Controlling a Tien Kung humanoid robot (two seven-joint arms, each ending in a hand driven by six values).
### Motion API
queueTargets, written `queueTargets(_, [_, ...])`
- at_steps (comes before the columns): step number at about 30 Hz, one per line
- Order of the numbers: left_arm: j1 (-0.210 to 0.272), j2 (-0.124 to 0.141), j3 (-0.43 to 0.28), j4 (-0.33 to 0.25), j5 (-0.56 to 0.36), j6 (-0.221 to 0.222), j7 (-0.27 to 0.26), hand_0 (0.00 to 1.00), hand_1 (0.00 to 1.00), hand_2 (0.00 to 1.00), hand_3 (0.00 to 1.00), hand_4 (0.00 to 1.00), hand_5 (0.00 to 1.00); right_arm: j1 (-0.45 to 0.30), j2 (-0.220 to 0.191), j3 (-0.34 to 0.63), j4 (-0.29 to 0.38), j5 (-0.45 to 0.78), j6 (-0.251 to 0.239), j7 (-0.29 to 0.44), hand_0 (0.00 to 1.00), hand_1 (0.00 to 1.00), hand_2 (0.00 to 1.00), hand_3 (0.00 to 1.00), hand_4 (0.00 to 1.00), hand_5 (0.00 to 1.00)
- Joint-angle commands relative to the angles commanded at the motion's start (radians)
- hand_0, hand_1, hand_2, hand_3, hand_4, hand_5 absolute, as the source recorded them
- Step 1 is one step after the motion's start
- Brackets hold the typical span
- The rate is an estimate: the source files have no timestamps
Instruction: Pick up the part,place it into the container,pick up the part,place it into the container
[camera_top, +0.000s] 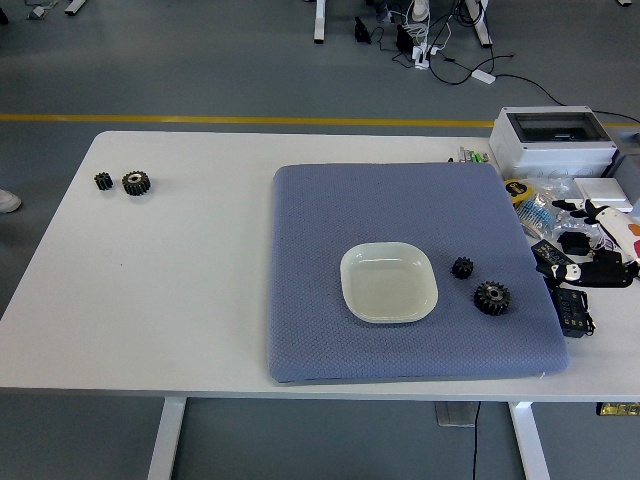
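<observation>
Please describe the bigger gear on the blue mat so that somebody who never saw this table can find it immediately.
Find the blue-grey mat on the right half of the white table, with a pale square dish on it. Right of the dish lie two black gears. The larger gear is the one nearer the table's front edge, right of the smaller gear.

No readable text, brand or number anywhere. Grey box (556, 138) at the table's (180, 290) far right corner: lid with a dark window, no label legible. Just in front of the box, a yellow-black item (519, 192) possibly carries print, too small to read. Black devices (574, 309) further in front of the box show no legible markings. Gears and tray on the mat, left of the box, carry no visible marks.
</observation>
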Motion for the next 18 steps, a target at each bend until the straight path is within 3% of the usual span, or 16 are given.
queueTargets(13, [-0.002,0.000,0.026,0.000,-0.022,0.002,-0.001,0.790,0.781,0.790,0.574,0.687,0.610,0.153,-0.037,-0.247,0.003,-0.032,0.067,-0.048,0.845,0.817,0.829,0.836,0.998,0.327])
queueTargets(14, [-0.002,0.000,0.027,0.000,-0.023,0.002,-0.002,0.786,0.779,0.787,0.572,0.688,0.612,0.163,-0.038,-0.264,0.004,-0.033,0.069,-0.049,0.822,0.781,0.796,0.795,0.998,0.332])
queueTargets(18, [-0.003,0.000,0.033,0.000,-0.025,0.004,-0.005,0.786,0.779,0.787,0.572,0.688,0.612,0.217,-0.031,-0.350,-0.018,-0.038,0.078,-0.052,0.822,0.781,0.796,0.795,0.998,0.332])
